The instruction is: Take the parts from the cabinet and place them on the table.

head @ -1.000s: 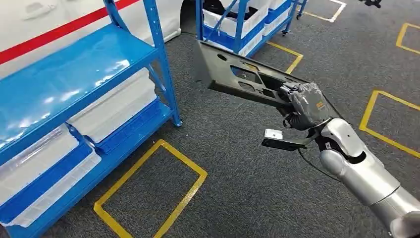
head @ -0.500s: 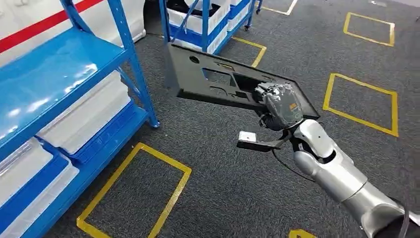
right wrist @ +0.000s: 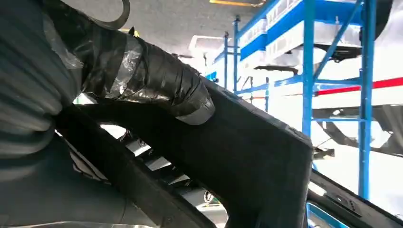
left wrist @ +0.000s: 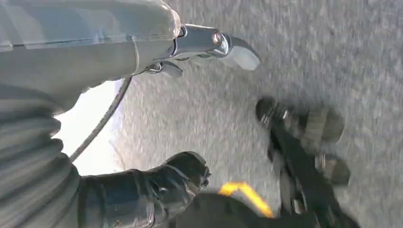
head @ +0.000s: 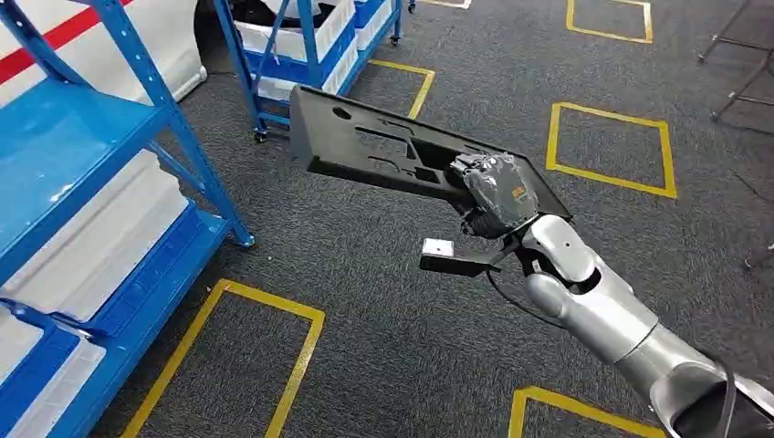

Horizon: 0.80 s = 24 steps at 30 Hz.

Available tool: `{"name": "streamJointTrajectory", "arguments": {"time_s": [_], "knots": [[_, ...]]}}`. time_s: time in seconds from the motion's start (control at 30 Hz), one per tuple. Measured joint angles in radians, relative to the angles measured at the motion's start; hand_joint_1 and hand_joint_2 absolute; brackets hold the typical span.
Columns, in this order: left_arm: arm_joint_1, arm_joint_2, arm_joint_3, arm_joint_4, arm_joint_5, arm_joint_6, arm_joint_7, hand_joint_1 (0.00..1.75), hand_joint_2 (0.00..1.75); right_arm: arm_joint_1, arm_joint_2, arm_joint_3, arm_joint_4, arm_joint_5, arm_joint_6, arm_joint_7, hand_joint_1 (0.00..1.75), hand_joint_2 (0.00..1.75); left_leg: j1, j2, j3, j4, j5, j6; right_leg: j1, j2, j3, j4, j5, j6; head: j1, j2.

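One black panel part (head: 383, 151) held level above grey carpet (head: 411, 328), right hand (head: 497, 193) clamped on its 3 o'clock end, left hand (left wrist: 142, 190) fingers apart, blue cabinet (head: 82, 182) at 9 o'clock.

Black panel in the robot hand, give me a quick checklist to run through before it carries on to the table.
1. Right robot hand grips the black plastic panel: ok.
2. Grip is near one end, so most of the panel overhangs: not ok, it may tip or swing.
3. Panel clear of the blue shelf rack and the blue cart of white bins: ok.
4. Left robot hand holds nothing: ok.
5. Table in sight: not ok.
6. Grey carpet ahead free of obstacles: cannot tell beyond the frame.
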Motion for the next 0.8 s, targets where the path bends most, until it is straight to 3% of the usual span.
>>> {"name": "streamJointTrajectory", "arguments": {"time_s": [0.03,0.07,0.13,0.17,0.2,0.23,0.33,0.37,0.4,0.43,0.5,0.53,0.57,0.6,0.63,0.67,0.7,0.73,0.8], "knots": [[0.0,0.001,0.002,0.0,0.002,-0.002,0.002,0.0,1.75,-0.001,0.003,0.006,0.003,0.013,-0.001,0.005,1.75,1.75,0.001,0.0,-0.013,0.026,0.003,-0.002,0.0,0.012,-0.004,0.005,0.001,0.001,0.0,0.0],[0.0,0.001,0.003,0.0,0.005,-0.003,0.008,0.0,1.75,-0.003,0.006,0.01,0.006,0.021,-0.002,0.009,1.75,1.75,0.003,0.0,-0.003,0.005,0.027,-0.002,-0.001,0.023,-0.008,0.01,0.001,0.001,0.0,0.0],[0.0,0.001,0.005,0.0,0.005,-0.004,0.028,0.0,1.75,-0.015,0.013,0.021,0.014,0.034,-0.002,0.016,1.75,1.75,0.007,-0.01,0.065,-0.137,0.111,-0.001,-0.003,0.047,-0.017,0.023,0.003,0.005,0.0,0.0],[-0.001,0.001,0.005,0.0,0.005,-0.004,0.036,0.0,1.75,-0.024,0.017,0.024,0.016,0.039,-0.002,0.019,1.75,1.75,0.012,-0.044,0.104,-0.223,0.141,0.0,-0.004,0.059,-0.025,0.032,0.003,0.007,0.0,0.0],[-0.002,0.001,0.006,0.0,0.005,-0.003,0.04,0.0,1.75,-0.032,0.02,0.027,0.018,0.042,-0.003,0.019,1.75,1.75,0.015,-0.086,0.107,-0.237,0.121,0.001,-0.002,0.066,-0.034,0.037,0.006,0.016,-0.001,0.0],[-0.005,0.001,0.006,0.0,0.005,-0.003,0.043,0.0,1.75,-0.04,0.022,0.03,0.021,0.044,-0.003,0.022,1.75,1.75,0.011,-0.069,0.106,-0.241,0.131,0.01,-0.002,0.079,-0.041,0.04,0.01,0.023,0.0,0.0],[-0.009,0.001,0.007,0.0,0.005,-0.003,0.047,0.0,1.75,-0.043,0.026,0.037,0.024,0.045,-0.003,0.027,1.75,1.75,0.006,-0.043,0.106,-0.246,0.144,0.027,-0.006,0.101,-0.045,0.029,0.026,0.047,0.0,0.0],[-0.009,0.001,0.007,0.0,0.005,-0.003,0.049,0.0,1.75,-0.042,0.026,0.037,0.026,0.045,-0.004,0.027,1.75,1.75,0.013,-0.026,0.108,-0.259,0.156,0.039,-0.01,0.085,-0.05,0.041,0.019,0.047,0.0,0.0],[-0.008,0.001,0.007,0.0,0.005,-0.003,0.054,0.0,1.75,-0.046,0.025,0.038,0.027,0.049,-0.006,0.029,1.75,1.75,0.011,-0.018,0.107,-0.265,0.161,0.045,-0.004,0.041,-0.063,0.07,-0.011,0.052,0.002,0.0],[-0.007,0.001,0.007,0.0,0.005,-0.003,0.058,0.0,1.75,-0.047,0.025,0.039,0.029,0.055,-0.009,0.035,1.75,1.75,0.009,-0.006,0.103,-0.266,0.165,0.05,-0.006,0.018,-0.09,0.131,-0.057,0.057,0.0,0.0],[-0.004,0.001,0.008,0.0,0.002,-0.003,0.06,0.0,1.75,-0.04,0.026,0.042,0.029,0.067,-0.018,0.046,1.75,1.75,0.006,0.015,0.094,-0.264,0.167,0.051,-0.012,0.003,-0.146,0.277,-0.129,0.065,0.001,0.0],[-0.002,0.001,0.008,0.0,-0.007,-0.005,0.059,0.0,1.75,-0.029,0.026,0.043,0.029,0.07,-0.021,0.047,1.75,1.75,0.006,0.026,0.092,-0.264,0.168,0.051,-0.014,0.001,-0.157,0.316,-0.139,0.067,0.0,0.0],[0.0,0.001,0.007,0.0,-0.022,-0.007,0.056,0.0,1.75,-0.016,0.026,0.043,0.028,0.076,-0.023,0.047,1.75,1.75,0.006,0.037,0.091,-0.264,0.169,0.05,-0.016,-0.001,-0.145,0.309,-0.128,0.069,0.001,0.0],[0.001,0.001,0.003,0.0,-0.031,-0.006,0.056,0.0,1.75,-0.005,0.026,0.043,0.028,0.082,-0.023,0.046,1.75,1.75,0.006,0.048,0.091,-0.263,0.169,0.05,-0.017,-0.005,-0.111,0.259,-0.1,0.069,0.001,0.0],[0.001,0.001,0.001,0.0,-0.034,0.002,0.054,0.0,1.75,0.0,0.025,0.044,0.028,0.09,-0.024,0.047,1.75,1.75,0.006,0.06,0.091,-0.263,0.168,0.049,-0.017,-0.014,-0.059,0.173,-0.063,0.068,0.001,0.0],[0.0,0.001,0.001,0.0,-0.032,0.011,0.05,0.0,1.75,0.001,0.025,0.044,0.027,0.101,-0.026,0.049,1.75,1.75,0.005,0.069,0.091,-0.262,0.167,0.046,-0.016,-0.034,-0.008,0.09,-0.034,0.066,0.001,0.0],[0.001,0.002,0.001,0.0,-0.027,0.016,0.044,0.0,1.75,0.001,0.025,0.044,0.027,0.107,-0.031,0.051,1.75,1.75,0.004,0.08,0.092,-0.261,0.166,0.041,-0.007,-0.083,0.018,0.031,-0.049,0.062,0.001,0.0],[0.001,0.003,0.001,0.0,-0.027,0.016,0.029,0.0,1.75,0.002,0.024,0.044,0.023,0.116,-0.038,0.055,1.75,1.75,-0.005,0.089,0.089,-0.254,0.163,0.033,0.001,-0.078,0.017,0.023,-0.039,0.05,0.0,0.0],[0.001,0.005,-0.003,0.0,-0.037,0.015,0.003,0.0,1.75,0.01,0.015,0.043,0.014,0.121,-0.044,0.061,1.75,1.75,-0.003,0.106,0.093,-0.259,0.163,0.023,0.005,-0.053,0.012,0.027,-0.039,0.04,0.0,0.0]]}}
